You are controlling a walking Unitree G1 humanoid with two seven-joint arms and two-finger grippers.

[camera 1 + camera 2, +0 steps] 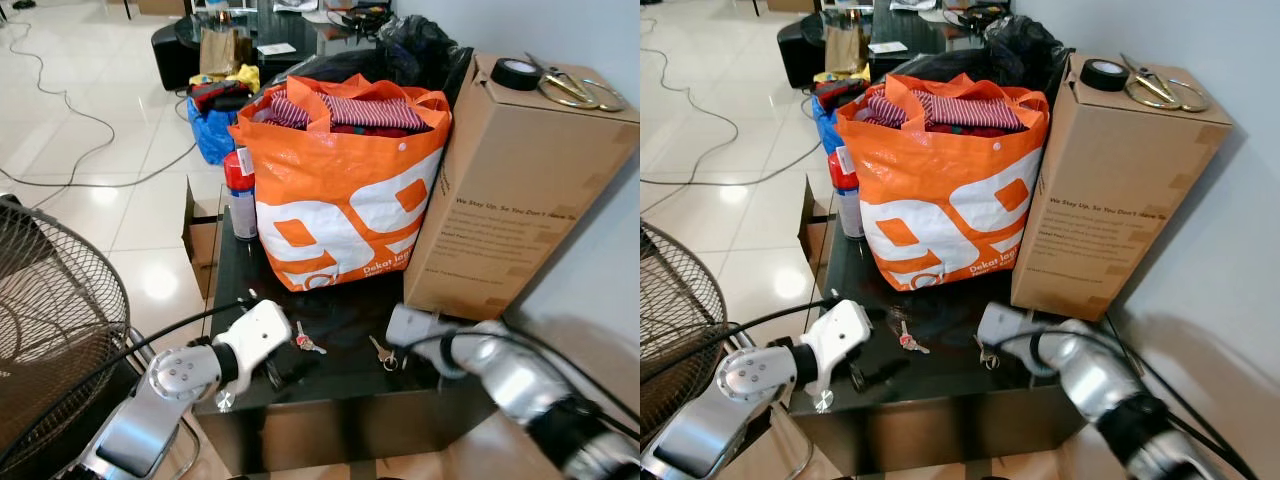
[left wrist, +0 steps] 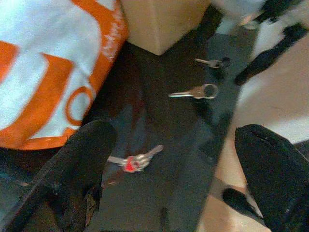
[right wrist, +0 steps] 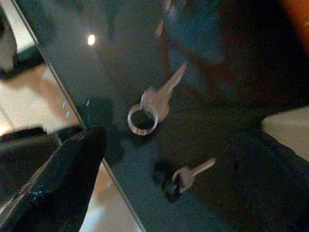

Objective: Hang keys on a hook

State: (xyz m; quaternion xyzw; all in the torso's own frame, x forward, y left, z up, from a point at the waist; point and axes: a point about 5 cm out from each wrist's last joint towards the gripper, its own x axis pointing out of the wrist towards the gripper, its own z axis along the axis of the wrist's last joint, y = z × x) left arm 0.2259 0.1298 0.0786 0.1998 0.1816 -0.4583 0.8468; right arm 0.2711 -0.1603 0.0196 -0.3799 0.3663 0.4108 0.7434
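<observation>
Head views: dark glossy table [image 1: 350, 390] set against a pale wall, white tiled floor [image 1: 90, 140] with a trailing cable, and a wire fan guard [image 1: 50, 310] seen at the robot's left. Carried on the table are an orange-and-white bag [image 1: 340, 200] filled with striped cloth, a red-capped spray can [image 1: 240, 195] just beside it, and a cardboard box [image 1: 520, 190] topped by a tape roll [image 1: 517, 72] and scissors [image 1: 575, 90]. Keys with a red tag [image 1: 307, 343] are laid flat near the front edge, by the left gripper [image 1: 285, 368]; silver keys on a ring [image 1: 383, 352] are laid just beside the right gripper [image 1: 988, 352]. Left wrist view: the red-tagged bunch is seen on the dark top between the spread fingers [image 2: 77, 169], ungripped, the loose silver keys further on. Right wrist view: one ringed silver key [image 3: 149, 108] and a smaller key [image 3: 186, 176] are seen flat on the reflective top, the fingers [image 3: 63, 179] parted with nothing held.
</observation>
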